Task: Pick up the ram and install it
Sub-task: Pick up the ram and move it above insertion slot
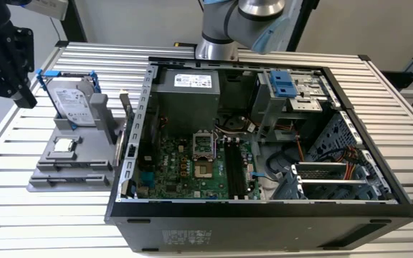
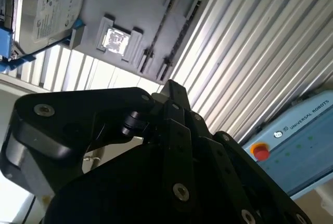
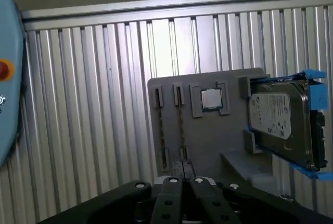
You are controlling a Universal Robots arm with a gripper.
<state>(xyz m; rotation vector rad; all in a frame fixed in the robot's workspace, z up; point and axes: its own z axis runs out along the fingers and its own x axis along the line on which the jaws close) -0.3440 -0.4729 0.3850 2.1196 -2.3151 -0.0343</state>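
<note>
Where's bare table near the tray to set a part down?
Bare slats at the exterior view's lower left, bordered by the tray and the case; also a strip beyond the hard drive. Crowded: tray and case interior.

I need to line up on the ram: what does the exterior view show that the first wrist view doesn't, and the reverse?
The exterior view adds the open computer case, its motherboard and its black memory slots, at the exterior view's right of the grey holder. The first wrist view adds the claw pointing toward the holder, and what looks like the ram, edge-on in a narrow slot. Both show the holder, the hard drive, the processor chip and the slatted table.
</note>
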